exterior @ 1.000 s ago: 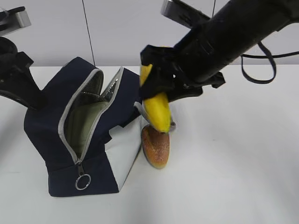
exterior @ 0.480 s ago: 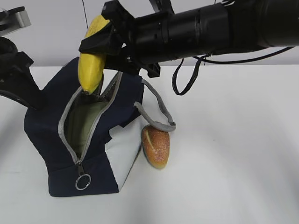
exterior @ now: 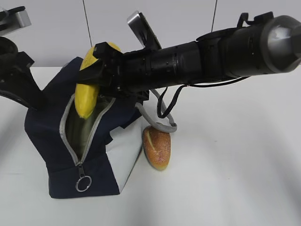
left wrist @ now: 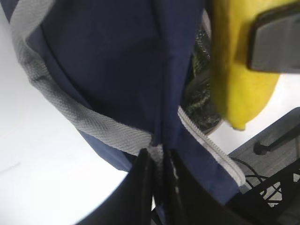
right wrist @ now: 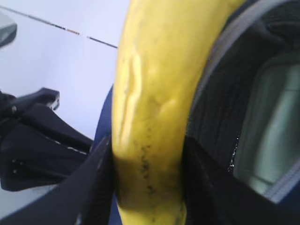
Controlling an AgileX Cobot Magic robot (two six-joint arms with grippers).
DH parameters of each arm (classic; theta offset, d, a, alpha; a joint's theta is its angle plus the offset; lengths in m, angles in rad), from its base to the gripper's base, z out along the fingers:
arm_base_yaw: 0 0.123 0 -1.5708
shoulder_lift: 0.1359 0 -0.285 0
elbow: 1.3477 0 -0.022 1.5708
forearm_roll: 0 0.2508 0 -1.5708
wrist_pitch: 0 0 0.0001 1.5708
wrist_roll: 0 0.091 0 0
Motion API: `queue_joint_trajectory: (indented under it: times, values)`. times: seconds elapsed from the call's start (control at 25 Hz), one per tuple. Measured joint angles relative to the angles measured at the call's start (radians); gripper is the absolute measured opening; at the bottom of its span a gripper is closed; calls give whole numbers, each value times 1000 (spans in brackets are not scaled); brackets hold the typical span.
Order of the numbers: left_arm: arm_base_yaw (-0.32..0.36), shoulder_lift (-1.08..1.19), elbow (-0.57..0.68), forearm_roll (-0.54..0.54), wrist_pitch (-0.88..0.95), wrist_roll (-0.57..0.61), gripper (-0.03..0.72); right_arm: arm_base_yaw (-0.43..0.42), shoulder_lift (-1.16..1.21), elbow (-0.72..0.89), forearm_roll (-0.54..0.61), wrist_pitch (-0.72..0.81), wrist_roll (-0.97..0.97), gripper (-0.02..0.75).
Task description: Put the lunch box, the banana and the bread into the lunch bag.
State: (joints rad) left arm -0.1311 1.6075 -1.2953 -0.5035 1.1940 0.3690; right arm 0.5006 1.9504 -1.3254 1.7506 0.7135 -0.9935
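Banana (exterior: 88, 92): yellow, faintly speckled, clamped in right gripper (exterior: 101, 70), tip dipping into unzipped navy lunch bag (exterior: 47, 127). Sage-green lunch box (right wrist: 269, 136) inside. Left gripper (left wrist: 157, 187) pinched on bag fabric.

The navy lunch bag (exterior: 84, 141) is stood unzipped, and a sage-green lid is glimpsed through its opening. The yellow banana (exterior: 89, 89) is held tip-down over that opening. The golden-brown bread (exterior: 157, 148) is laid just beside the bag's white panel.
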Motion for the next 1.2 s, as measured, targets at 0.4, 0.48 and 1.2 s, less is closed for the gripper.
queue_joint_trajectory:
  times: [0.4, 0.48, 1.2]
  values:
    - [0, 0, 0, 0, -13, 0, 21, 16, 40, -6, -169, 18, 7, 316]
    - [0, 0, 0, 0, -15, -2, 21, 16, 44, -6, -255, 22, 51, 316]
    - [0, 0, 0, -17, -15, -6, 21, 16, 50, -73, -496, 29, 232, 510]
